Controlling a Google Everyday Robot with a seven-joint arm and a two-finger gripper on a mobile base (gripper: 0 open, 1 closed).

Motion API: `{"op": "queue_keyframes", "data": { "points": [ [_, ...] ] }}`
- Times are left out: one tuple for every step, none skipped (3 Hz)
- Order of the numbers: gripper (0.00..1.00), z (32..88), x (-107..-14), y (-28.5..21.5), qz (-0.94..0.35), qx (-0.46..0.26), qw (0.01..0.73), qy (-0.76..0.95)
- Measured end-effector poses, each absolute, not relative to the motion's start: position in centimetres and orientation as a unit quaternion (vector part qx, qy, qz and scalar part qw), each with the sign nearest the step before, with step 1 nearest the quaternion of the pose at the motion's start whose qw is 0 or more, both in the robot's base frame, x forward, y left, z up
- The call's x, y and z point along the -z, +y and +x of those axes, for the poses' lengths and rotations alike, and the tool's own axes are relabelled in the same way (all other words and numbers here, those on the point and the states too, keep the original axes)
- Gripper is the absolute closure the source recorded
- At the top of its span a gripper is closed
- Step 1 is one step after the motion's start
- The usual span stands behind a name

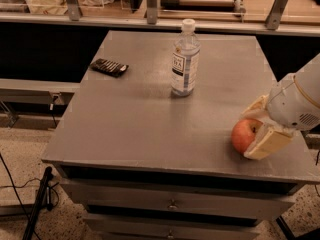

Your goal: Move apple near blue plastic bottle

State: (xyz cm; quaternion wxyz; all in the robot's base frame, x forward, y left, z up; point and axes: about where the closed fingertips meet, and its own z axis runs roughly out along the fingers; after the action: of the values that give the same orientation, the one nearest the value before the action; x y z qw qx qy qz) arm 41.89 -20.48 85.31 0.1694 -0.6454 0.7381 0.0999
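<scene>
The red-orange apple (244,134) sits at the right front of the grey table (140,124). My gripper (250,134) reaches in from the right, with one cream finger behind the apple and one in front of it, both against its sides. The clear bluish plastic bottle (185,59) with a white cap stands upright near the table's back middle, well to the left of and behind the apple.
A flat dark striped packet (109,67) lies at the table's back left. A drawer front (172,204) sits under the table top. A shelf rail with metal posts (150,4) runs behind the table. A black cable and stand (37,199) are on the floor at left.
</scene>
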Motion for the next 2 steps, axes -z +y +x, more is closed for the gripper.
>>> {"op": "queue_keyframes", "data": {
  "points": [
    [0.9, 42.5, -86.2, -20.4, -0.631, -0.11, 0.17, 0.749],
    [1.0, 44.4, -88.5, -20.4, -0.605, -0.12, 0.174, 0.767]
  ]
}}
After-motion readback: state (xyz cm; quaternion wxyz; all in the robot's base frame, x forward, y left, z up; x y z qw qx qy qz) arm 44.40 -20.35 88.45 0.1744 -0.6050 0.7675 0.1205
